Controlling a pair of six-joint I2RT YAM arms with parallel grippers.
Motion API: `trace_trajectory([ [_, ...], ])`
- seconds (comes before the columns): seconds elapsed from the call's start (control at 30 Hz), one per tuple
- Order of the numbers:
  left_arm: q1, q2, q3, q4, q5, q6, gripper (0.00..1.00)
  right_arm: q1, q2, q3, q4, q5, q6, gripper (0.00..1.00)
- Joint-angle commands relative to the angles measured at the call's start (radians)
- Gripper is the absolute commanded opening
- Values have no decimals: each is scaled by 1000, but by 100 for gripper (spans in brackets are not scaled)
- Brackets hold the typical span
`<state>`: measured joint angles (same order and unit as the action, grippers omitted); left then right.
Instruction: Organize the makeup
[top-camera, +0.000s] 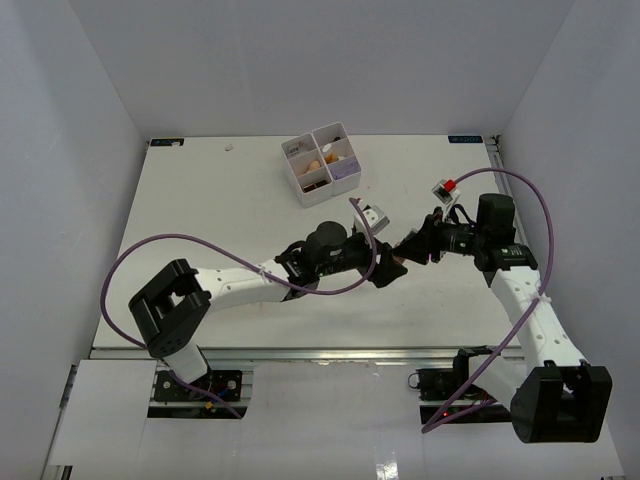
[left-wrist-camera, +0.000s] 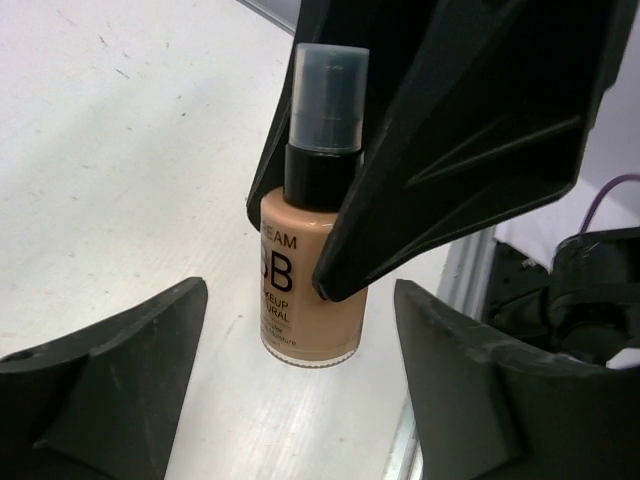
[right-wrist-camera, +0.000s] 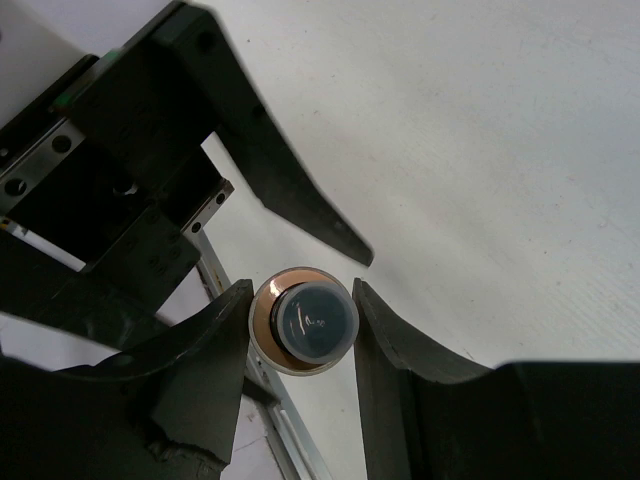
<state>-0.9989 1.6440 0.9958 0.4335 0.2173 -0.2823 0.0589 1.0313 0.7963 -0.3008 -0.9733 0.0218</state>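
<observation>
A tan bottle (left-wrist-camera: 300, 235) with a dark cap is held in the air between both grippers above the middle of the table (top-camera: 392, 270). My right gripper (right-wrist-camera: 303, 320) is shut on it, one finger pressed to each side of the body (right-wrist-camera: 315, 320). Those black fingers (left-wrist-camera: 450, 150) come down around the bottle in the left wrist view. My left gripper (left-wrist-camera: 298, 330) is open, its jaws wide apart on either side of the bottle's base and not touching it. In the top view the left gripper (top-camera: 383, 266) and the right gripper (top-camera: 408, 248) meet tip to tip.
A white four-compartment box (top-camera: 310, 197) with small items in it stands at the back centre. A white-red camera sits on my right gripper's wrist, and a small white camera sits on my left gripper's wrist. The table's metal front rail (top-camera: 300, 352) runs close by.
</observation>
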Motion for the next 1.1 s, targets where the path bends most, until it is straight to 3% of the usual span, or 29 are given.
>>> trace_trajectory([
  [0.0, -3, -74, -16, 16, -6, 25, 98, -6, -39, 39, 9, -19, -47, 12],
  [0.63, 1, -311, -223, -76, -104, 36, 98, -16, 62, 110, -30, 1, -100, 9],
  [0.83, 2, -446, -249, -198, -99, 49, 98, -14, 102, 131, -37, 17, -117, 9],
  [1.07, 3, -668, -221, -463, -200, 90, 98, 4, 196, 226, -59, 50, -132, 9],
])
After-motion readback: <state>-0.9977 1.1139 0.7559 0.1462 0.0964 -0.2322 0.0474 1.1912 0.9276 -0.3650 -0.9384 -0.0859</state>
